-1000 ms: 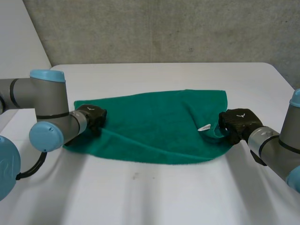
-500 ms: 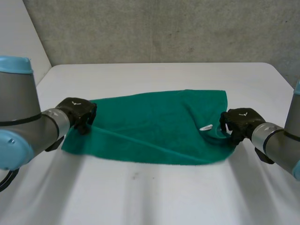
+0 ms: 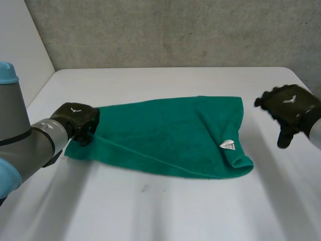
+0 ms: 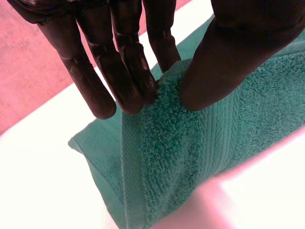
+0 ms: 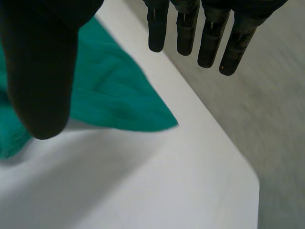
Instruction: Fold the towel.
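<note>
A green towel (image 3: 165, 133) lies across the middle of the white table (image 3: 165, 211), doubled over, with a white label (image 3: 228, 144) near its right end. My left hand (image 3: 77, 120) pinches the towel's left edge. In the left wrist view the thumb (image 4: 224, 57) and fingers (image 4: 133, 71) squeeze a raised ridge of towel (image 4: 176, 143) between them. My right hand (image 3: 288, 108) hangs clear of the towel, off its right end, fingers straight. In the right wrist view the towel's corner (image 5: 119, 105) lies below the spread fingers (image 5: 214, 33) of my right hand and touches none of them.
A grey wall (image 3: 165, 30) stands behind the table. The table's far right corner (image 5: 248, 176) lies beyond my right hand. Bare tabletop stretches in front of the towel.
My right hand has let go of the towel's right end, opened, and moved up and to the right. My left hand has closed on the left edge and shifted slightly left.
</note>
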### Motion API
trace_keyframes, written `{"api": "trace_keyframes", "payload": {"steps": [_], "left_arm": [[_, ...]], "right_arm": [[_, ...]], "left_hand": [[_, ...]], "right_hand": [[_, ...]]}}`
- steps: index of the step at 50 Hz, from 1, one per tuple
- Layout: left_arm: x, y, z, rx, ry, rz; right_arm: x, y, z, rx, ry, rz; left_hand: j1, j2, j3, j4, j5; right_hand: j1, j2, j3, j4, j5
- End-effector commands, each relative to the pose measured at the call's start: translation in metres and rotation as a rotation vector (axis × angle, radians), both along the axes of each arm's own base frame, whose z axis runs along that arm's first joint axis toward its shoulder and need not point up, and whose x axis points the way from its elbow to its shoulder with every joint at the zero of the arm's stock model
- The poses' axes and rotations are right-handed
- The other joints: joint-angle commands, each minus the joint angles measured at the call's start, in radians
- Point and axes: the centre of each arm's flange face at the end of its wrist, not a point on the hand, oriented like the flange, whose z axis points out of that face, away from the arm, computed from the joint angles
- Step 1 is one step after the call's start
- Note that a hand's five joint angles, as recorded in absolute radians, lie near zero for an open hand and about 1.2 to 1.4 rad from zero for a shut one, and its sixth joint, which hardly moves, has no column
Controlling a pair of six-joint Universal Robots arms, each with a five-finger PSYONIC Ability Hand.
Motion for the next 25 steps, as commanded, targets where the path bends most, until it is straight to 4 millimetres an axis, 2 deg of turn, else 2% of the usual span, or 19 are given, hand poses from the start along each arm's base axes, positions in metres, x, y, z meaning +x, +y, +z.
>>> {"api": "trace_keyframes", "payload": {"steps": [1, 7, 13, 17, 19, 21, 25], "left_arm": [[-0.001, 0.005, 0.013, -0.039, 0.015, -0.007], [0.0, 0.005, 0.014, -0.036, 0.026, -0.001], [0.0, 0.008, 0.011, -0.019, 0.031, 0.002], [0.001, 0.009, 0.011, -0.019, 0.031, 0.002], [0.001, 0.01, 0.012, -0.023, 0.034, 0.003], [0.002, 0.01, 0.013, -0.023, 0.034, 0.008], [0.004, 0.01, 0.013, -0.023, 0.034, 0.011]], "right_arm": [[0.021, 0.049, -0.016, -0.131, 0.236, 0.382], [0.026, 0.055, -0.033, -0.109, 0.26, 0.44], [0.039, 0.047, -0.061, -0.126, 0.312, 0.515], [0.044, 0.043, -0.072, -0.144, 0.338, 0.541], [0.045, 0.036, -0.087, -0.122, 0.349, 0.555], [0.046, 0.032, -0.094, -0.106, 0.354, 0.563], [0.048, 0.022, -0.106, -0.096, 0.37, 0.569]], "left_hand": [[0.264, 0.203, 0.207, 0.205, 0.254], [0.264, 0.203, 0.207, 0.205, 0.254], [0.264, 0.203, 0.207, 0.205, 0.254], [0.264, 0.203, 0.207, 0.205, 0.254], [0.264, 0.203, 0.207, 0.205, 0.254], [0.264, 0.203, 0.207, 0.205, 0.254], [0.264, 0.203, 0.207, 0.205, 0.254]], "right_hand": [[0.045, -0.004, 0.027, 0.018, 0.022], [0.113, 0.064, 0.094, 0.086, 0.089], [0.268, 0.219, 0.25, 0.241, 0.245], [0.306, 0.258, 0.288, 0.28, 0.283], [0.336, 0.287, 0.317, 0.309, 0.313], [0.391, 0.343, 0.373, 0.365, 0.368], [0.649, 0.6, 0.631, 0.622, 0.626]]}}
